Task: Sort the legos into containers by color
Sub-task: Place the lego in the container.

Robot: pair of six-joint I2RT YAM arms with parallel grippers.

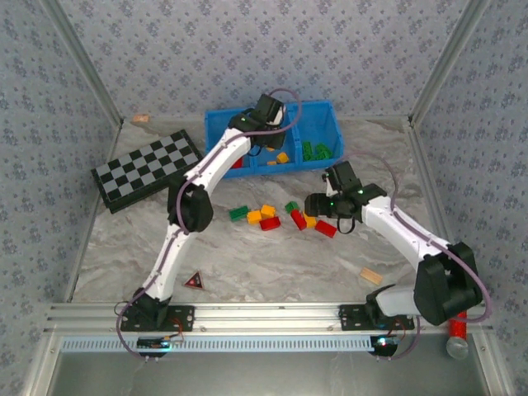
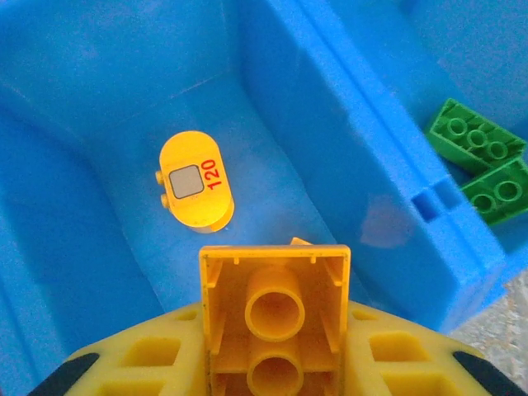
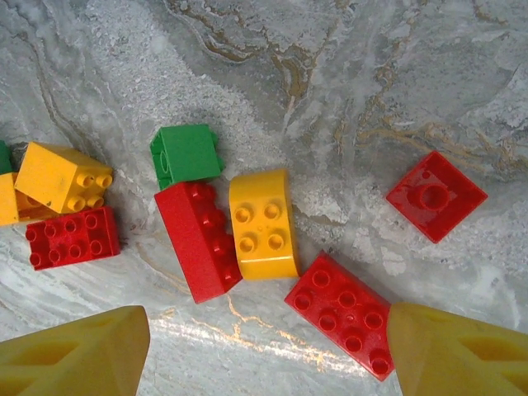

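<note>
left gripper point(image 2: 275, 363): jaws narrow, clamped on a yellow brick point(image 2: 275, 305) with its hollow underside to the camera; hangs over the middle compartment of the blue tray point(image 2: 330, 124)
right gripper point(image 3: 268, 330): jaws wide, nothing held; hovers low over the loose legos point(image 1: 270, 223) on the table point(image 3: 346, 74)
done: left compartment has red, middle has yellow incl. a rounded brick marked 120 point(image 2: 196, 180), right has green bricks point(image 2: 478, 157); no mixed colours that I can see
in hand: yellow brick not yet released; middle compartment looks like the right target
left: roughly eight loose on the table between the arms, mixed: long red brick point(image 3: 198, 239), rounded yellow brick point(image 3: 264, 223), green cube point(image 3: 186, 153), flipped red square point(image 3: 435, 194), more beside them
progress: mid-task, my estimate; tray count unclear, the arm covers part of it
</note>
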